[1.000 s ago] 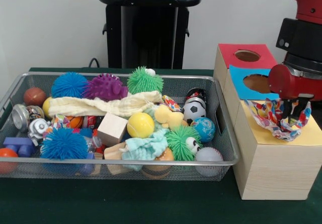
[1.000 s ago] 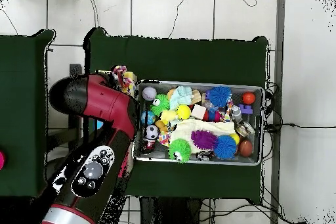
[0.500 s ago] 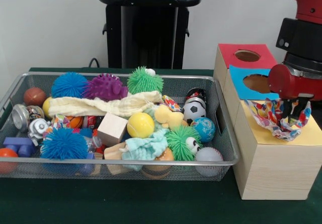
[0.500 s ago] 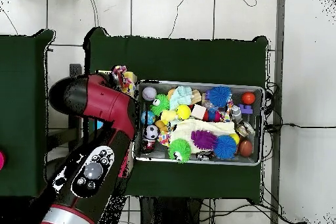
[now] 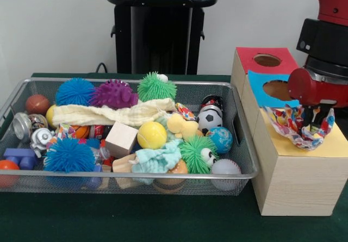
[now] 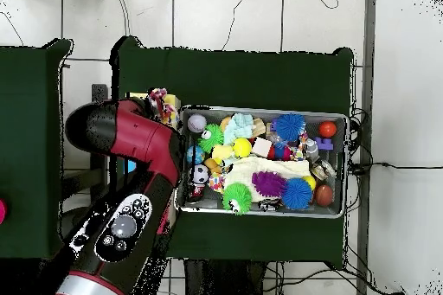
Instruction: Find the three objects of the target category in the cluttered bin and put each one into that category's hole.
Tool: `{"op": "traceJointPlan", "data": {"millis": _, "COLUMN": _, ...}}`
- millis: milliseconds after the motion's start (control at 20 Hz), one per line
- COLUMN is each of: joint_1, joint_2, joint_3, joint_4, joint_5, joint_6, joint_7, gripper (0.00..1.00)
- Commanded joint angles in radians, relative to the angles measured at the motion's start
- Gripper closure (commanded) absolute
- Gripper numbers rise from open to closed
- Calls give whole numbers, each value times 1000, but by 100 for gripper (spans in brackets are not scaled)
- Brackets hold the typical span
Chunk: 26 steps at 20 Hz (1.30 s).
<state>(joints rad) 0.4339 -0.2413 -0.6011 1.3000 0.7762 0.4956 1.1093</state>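
Note:
My gripper [image 5: 317, 118] hangs over the yellow-topped wooden box [image 5: 334, 146] at the right, shut on a multicoloured patterned cloth [image 5: 291, 126]. The cloth bunches around the fingers [image 5: 308, 117] and its lower folds rest on the yellow top. In the overhead view the cloth [image 6: 158, 99] shows just past the red arm [image 6: 130, 136], which hides the gripper. In the wire bin [image 5: 136, 175] lie a long cream cloth [image 5: 109, 113] across the middle and a mint cloth [image 5: 157, 159] near the front.
A red-topped box [image 5: 247, 57] and a blue-topped box [image 5: 260, 84], each with a round hole, stand behind the yellow one. The bin also holds spiky balls, a yellow ball [image 5: 151, 135], a wooden cube [image 5: 121, 138], a soccer ball [image 5: 209, 118] and several other toys.
The gripper has shifted slightly to the left, and the patterned cloth has moved with it. Nothing in the bin has moved.

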Motion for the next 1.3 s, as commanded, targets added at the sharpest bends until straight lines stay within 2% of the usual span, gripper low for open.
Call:
{"op": "traceJointPlan", "data": {"millis": 50, "joint_1": -11, "joint_2": 74, "joint_3": 177, "joint_4": 194, "joint_5": -57, "joint_6": 137, "joint_7": 277, "gripper": 100}}
{"op": "traceJointPlan", "data": {"millis": 450, "joint_1": -9, "joint_2": 70, "joint_3": 186, "joint_4": 207, "joint_5": -55, "joint_6": 129, "joint_7": 275, "gripper": 100}}
{"op": "traceJointPlan", "data": {"millis": 750, "joint_1": -45, "joint_2": 26, "joint_3": 275, "joint_4": 259, "joint_5": -22, "joint_6": 2, "joint_7": 210, "gripper": 100}}
{"op": "traceJointPlan", "data": {"millis": 1000, "joint_1": -97, "joint_2": -28, "joint_3": 377, "joint_4": 305, "joint_5": -1, "joint_6": -109, "joint_7": 171, "gripper": 100}}
{"op": "traceJointPlan", "data": {"millis": 1150, "joint_1": -113, "joint_2": -45, "joint_3": 409, "joint_4": 313, "joint_5": -8, "joint_6": -144, "joint_7": 184, "gripper": 100}}
{"op": "traceJointPlan", "data": {"millis": 1300, "joint_1": -109, "joint_2": -52, "joint_3": 403, "joint_4": 299, "joint_5": -21, "joint_6": -132, "joint_7": 211, "gripper": 100}}
